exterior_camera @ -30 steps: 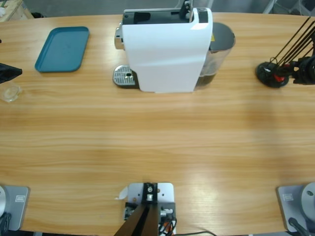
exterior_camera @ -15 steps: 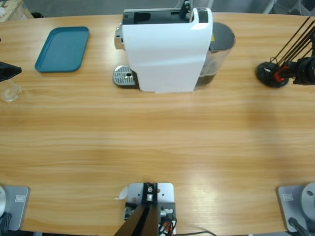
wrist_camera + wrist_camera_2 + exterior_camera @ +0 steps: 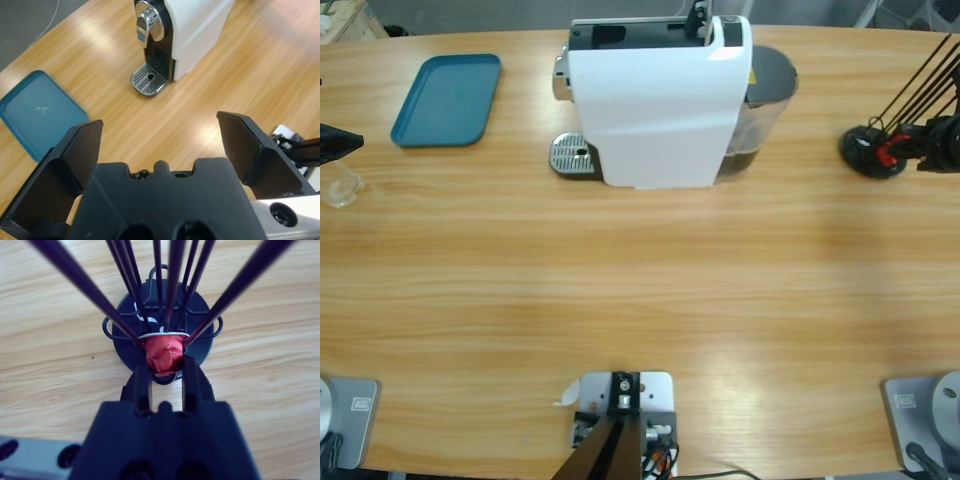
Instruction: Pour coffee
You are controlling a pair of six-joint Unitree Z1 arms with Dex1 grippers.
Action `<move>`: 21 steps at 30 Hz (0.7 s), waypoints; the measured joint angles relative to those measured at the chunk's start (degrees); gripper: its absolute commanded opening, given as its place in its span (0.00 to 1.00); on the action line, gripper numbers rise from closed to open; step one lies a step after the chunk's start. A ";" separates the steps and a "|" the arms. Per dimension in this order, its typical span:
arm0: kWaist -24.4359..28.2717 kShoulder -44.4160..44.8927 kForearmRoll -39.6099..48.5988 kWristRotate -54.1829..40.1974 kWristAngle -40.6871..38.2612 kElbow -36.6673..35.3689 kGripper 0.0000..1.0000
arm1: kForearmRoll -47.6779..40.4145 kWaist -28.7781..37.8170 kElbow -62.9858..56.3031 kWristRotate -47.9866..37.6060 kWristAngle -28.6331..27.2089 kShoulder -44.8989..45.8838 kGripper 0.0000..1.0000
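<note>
- The left gripper point(image 3: 159, 142) is held above the table point(image 3: 640, 280) with its jaws spread wide and nothing between them; in the high view only its black tip shows at the 9 o'clock edge.
- A small clear tumbler point(image 3: 340, 187) stands just beside that tip; whether coffee lies in it cannot be told.
- The right gripper point(image 3: 164, 374) is clamped on a red capsule point(image 3: 162, 354) in a black wire capsule rack point(image 3: 872, 150) at 3 o'clock.
- A white coffee machine point(image 3: 655, 100) stands at 12 o'clock, its drip grille point(image 3: 572, 155) bare; a teal tray point(image 3: 447, 100) lies at 10 o'clock.
- No writing or brand can be read.
</note>
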State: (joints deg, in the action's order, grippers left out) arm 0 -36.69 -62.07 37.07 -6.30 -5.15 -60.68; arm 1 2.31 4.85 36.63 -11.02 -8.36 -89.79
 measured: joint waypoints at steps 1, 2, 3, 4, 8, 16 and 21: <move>0.00 0.00 0.00 0.06 0.00 0.00 0.99 | 0.06 0.00 0.00 0.00 -0.16 0.25 0.00; 0.00 0.00 -0.01 0.11 0.00 0.00 0.99 | 0.25 0.00 0.00 0.00 -0.36 0.54 0.00; 0.00 0.00 -0.01 0.16 0.00 0.00 0.99 | 0.54 0.00 0.00 0.00 -0.54 0.83 0.00; 0.00 0.00 -0.01 0.22 0.00 0.00 0.99 | 0.98 0.00 0.06 0.00 -0.71 1.20 0.00; 0.00 0.00 -0.02 0.60 0.00 0.01 0.99 | 3.42 0.00 1.10 0.00 -1.34 3.57 0.00; 0.00 0.00 -0.06 0.93 0.00 0.27 0.99 | 11.37 1.29 7.24 0.00 -3.27 7.63 0.00; 0.00 0.00 -0.10 1.56 0.00 0.51 0.99 | 16.91 2.17 12.60 0.00 -4.87 7.67 0.00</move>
State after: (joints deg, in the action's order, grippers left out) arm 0 -36.69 -62.06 36.97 -4.74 -5.15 -60.17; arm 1 19.21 7.02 49.23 -11.02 -13.23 -82.12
